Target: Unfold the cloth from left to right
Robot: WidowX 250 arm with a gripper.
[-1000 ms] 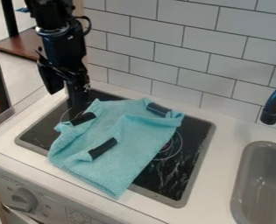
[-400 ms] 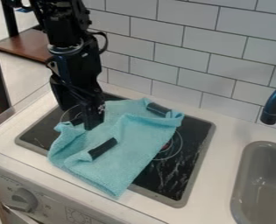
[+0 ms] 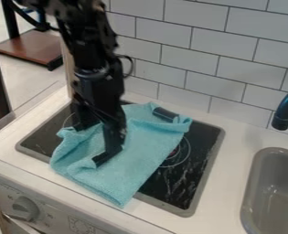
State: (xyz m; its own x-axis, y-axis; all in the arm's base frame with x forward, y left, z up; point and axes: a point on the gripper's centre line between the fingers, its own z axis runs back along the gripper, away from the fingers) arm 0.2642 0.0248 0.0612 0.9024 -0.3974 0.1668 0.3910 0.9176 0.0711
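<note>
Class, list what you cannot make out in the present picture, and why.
All in the camera view:
- Cloth: the part behind the black arm, which hides it.
- Stovetop: the area covered by the cloth.
- Sink: its right side, cut off by the picture's edge.
- Markings around the knob: too small to read.

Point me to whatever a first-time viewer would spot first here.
The turquoise cloth stands out most, rumpled across the black cooktop at the centre. Next comes the black robot arm, coming in from the upper left and hanging over the cloth's left part.
</note>
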